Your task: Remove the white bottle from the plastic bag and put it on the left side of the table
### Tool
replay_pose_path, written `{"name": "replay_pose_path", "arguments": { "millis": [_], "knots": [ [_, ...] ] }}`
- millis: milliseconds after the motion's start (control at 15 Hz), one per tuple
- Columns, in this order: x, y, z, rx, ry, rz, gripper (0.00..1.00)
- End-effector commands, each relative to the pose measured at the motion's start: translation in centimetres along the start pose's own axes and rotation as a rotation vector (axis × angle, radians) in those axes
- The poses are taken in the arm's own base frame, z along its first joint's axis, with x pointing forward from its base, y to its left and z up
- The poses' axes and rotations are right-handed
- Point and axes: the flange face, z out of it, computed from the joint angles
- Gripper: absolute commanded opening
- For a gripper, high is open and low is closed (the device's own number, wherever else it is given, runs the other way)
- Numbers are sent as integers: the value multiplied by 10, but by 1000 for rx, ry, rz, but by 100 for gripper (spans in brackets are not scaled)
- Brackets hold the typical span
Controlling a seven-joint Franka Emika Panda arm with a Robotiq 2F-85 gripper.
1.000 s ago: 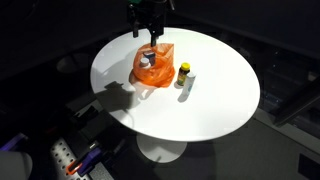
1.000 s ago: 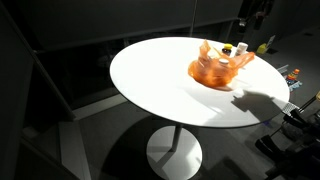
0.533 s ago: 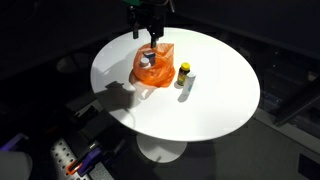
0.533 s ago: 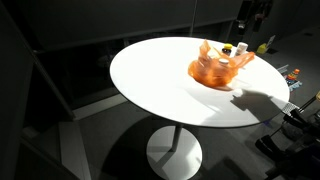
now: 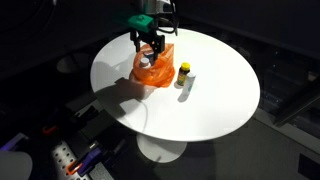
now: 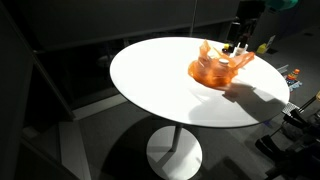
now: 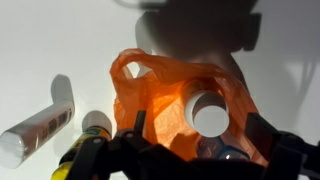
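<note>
An orange plastic bag sits on the far part of the round white table; it also shows in the other exterior view. In the wrist view the bag is open and the white bottle stands upright inside, its round top facing the camera. A blue-topped item lies beside it in the bag. My gripper is open, its dark fingers straddling the bag's mouth just above the bottle. In both exterior views the gripper hangs right over the bag.
A small bottle with a yellow cap stands right beside the bag; it also shows in the wrist view. A white tube stands next to it. The table drops off into dark surroundings, with cables and gear on the floor.
The gripper has come down from above the bag to its mouth. The bag and the bottles have not moved.
</note>
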Motion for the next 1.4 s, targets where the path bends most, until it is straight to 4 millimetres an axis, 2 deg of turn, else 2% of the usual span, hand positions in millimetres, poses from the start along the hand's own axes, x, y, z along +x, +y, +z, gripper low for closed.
{"name": "replay_pose_path", "arguments": {
  "millis": [0,333,733,1333],
  "knots": [
    [10,-9,14,18,22,-72,100],
    [15,-14,31,20,32,-125,100],
    [20,-14,40,12,36,-135,100],
    [30,-6,30,0,91,-124,100]
  ]
}}
